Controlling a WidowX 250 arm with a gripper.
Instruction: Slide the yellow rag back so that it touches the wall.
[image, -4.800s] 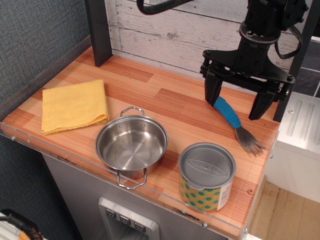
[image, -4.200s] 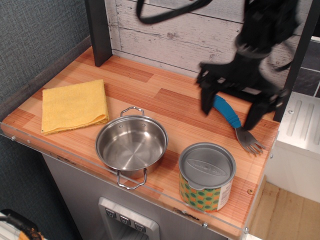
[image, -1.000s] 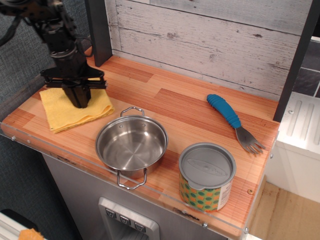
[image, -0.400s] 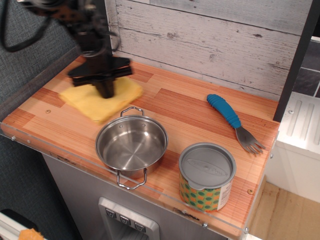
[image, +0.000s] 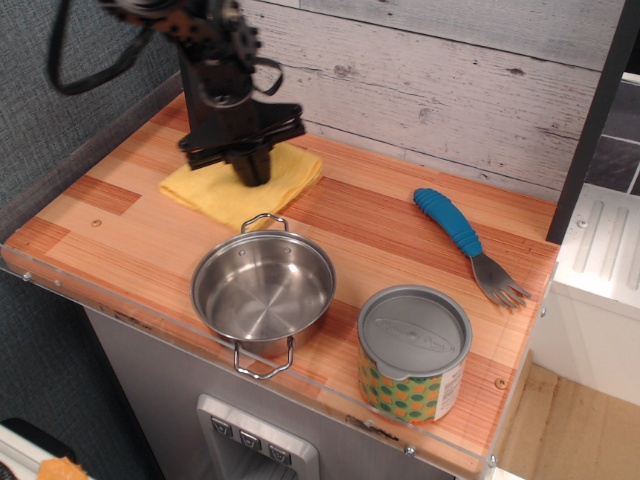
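Yellow rag (image: 222, 192): flat, woven, folded

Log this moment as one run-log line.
phase: sliding | gripper: pressed down on yellow rag | rag: near wall, contact unclear | steel pot, can, fork: apart from rag

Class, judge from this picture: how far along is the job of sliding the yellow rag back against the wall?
Done: the yellow rag lies behind the steel pot, well back on the counter. In hand: the claw presses down on the rag's middle, fingers close together. Left: the rag's rear corner sits near the plank wall, but a strip of counter seems to show between, so a short push back remains.
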